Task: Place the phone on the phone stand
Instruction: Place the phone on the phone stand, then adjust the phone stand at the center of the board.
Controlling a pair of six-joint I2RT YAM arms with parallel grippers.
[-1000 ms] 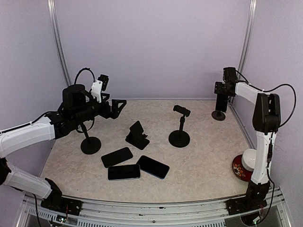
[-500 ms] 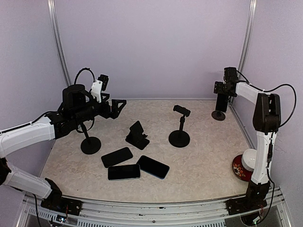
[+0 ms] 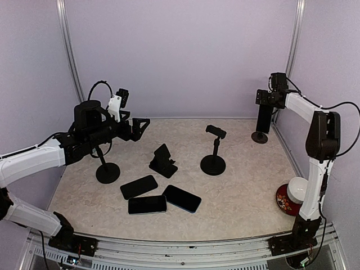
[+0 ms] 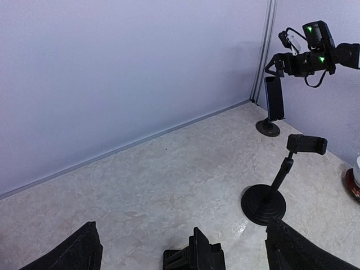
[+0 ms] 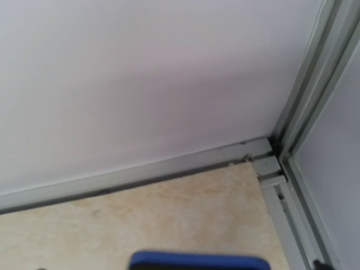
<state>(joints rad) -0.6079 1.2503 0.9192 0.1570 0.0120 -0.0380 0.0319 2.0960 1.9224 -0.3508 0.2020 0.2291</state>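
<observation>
One phone point(image 3: 263, 119) stands upright on the far-right stand point(image 3: 259, 136), in the far right corner. The right gripper point(image 3: 264, 98) hangs just above its top edge. Whether it touches I cannot tell, and how wide its jaws stand is not visible either: the right wrist view gives only the phone's blue top edge. The left gripper point(image 3: 142, 128) hovers at the left w/ jaws fully apart, nothing btw them. Three flat phones point(image 3: 147, 205) lie close together near the centre. The pole stand point(image 3: 214, 152), folding stand point(image 3: 163, 161) and left stand point(image 3: 107, 169) seem to be w/o a phone.

Handling, my judgement: a phone is stiff, thin and prob. rather light, but the glass is smooth, so it is slippery and fragile. Best to take it by the two long edges, approx. at the middle, not on the screen. Flat on the table point(image 3: 242, 191) it offers little edge, so the fingers must go low.
</observation>
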